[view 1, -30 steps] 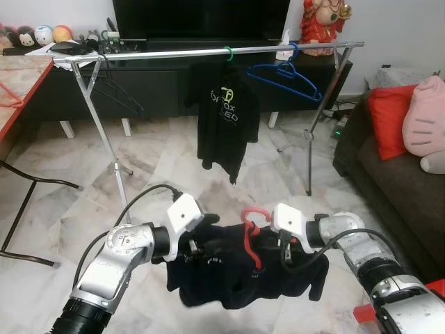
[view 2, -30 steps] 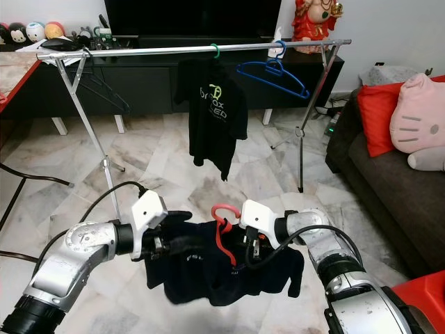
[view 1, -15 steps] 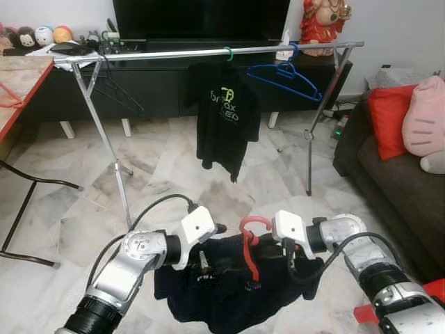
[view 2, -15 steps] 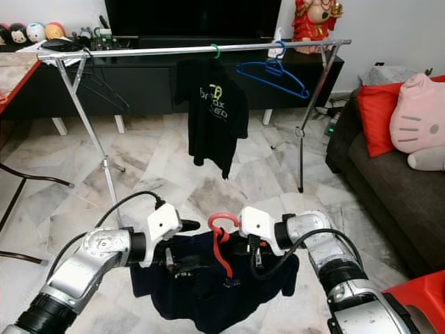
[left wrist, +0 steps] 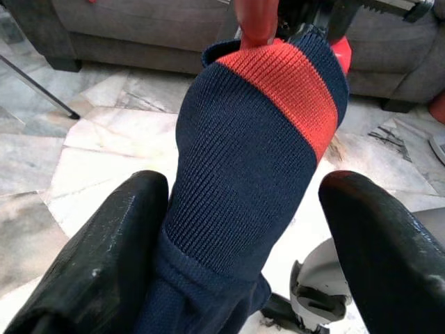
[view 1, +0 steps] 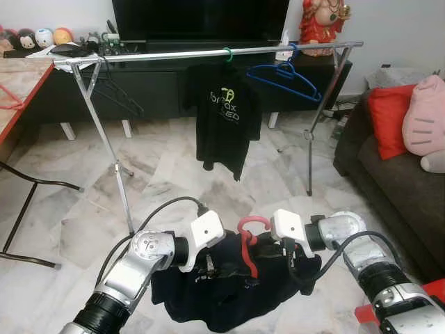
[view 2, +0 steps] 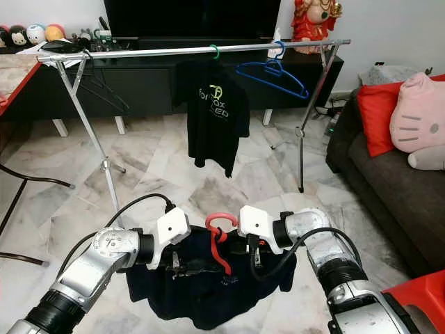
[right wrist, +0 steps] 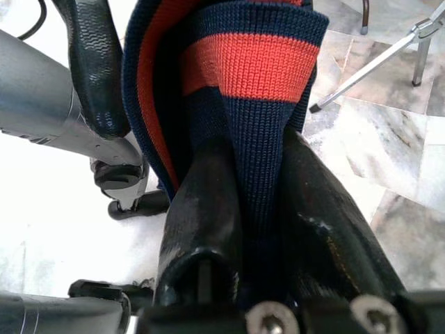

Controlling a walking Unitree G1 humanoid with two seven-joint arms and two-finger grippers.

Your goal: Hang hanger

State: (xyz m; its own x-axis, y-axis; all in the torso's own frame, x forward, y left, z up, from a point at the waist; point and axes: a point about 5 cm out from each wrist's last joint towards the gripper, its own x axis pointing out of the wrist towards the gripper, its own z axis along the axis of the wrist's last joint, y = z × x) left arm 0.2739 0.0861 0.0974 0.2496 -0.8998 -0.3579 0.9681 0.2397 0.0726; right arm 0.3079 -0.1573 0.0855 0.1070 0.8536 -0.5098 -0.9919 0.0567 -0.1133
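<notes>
Holding the dark shirt (view 1: 229, 292) low before the clothes rail (view 1: 208, 52): your right hand (right wrist: 240, 229) pinches its striped collar, your left hand (left wrist: 236, 223) stands open around the fabric. Red hanger (view 1: 249, 240) sits in the shirt between both hands.

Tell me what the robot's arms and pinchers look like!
Both arms are shiny silver tubes with round joints and ribbed black cuffs. Each wrist carries a white boxy block, and a black cable loops from it to the arm. The left gripper and right gripper each have two thick, glossy black fingers.
</notes>
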